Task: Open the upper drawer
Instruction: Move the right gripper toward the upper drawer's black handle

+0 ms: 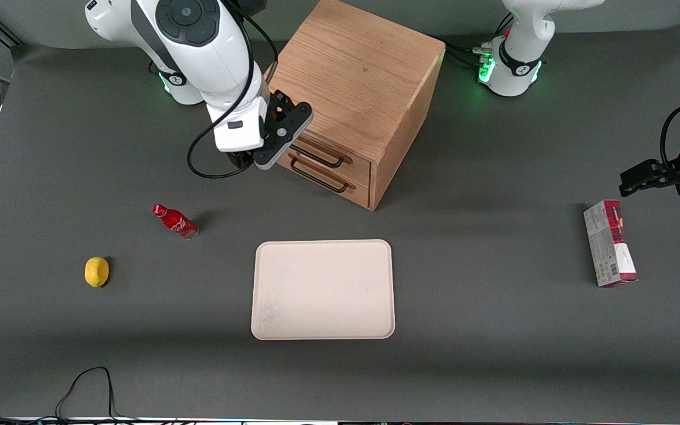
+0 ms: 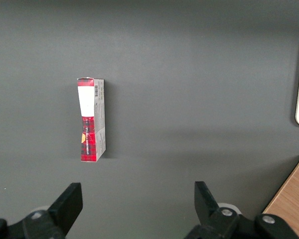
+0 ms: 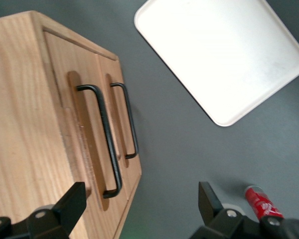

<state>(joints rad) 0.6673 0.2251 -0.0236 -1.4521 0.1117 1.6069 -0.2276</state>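
At cabinet front: upper drawer is seen closed, flush above the lower drawer.
Gripper: fingers spread apart, nothing held, positioned just before the upper handle.
Remaining: handle to be grasped, drawer pulled.
Surface: grey table, 1 tray, bottle, lemon, carton.

Gripper hanging open in front of the drawer fronts

The gripper holds its jaws wide apart just in front of the cabinet, not touching it. The upper drawer is shut, its black handle running alongside the lower drawer's handle. A white tray lies on the grey tabletop, at about six o'clock from the handles; a red bottle lies beside one finger.
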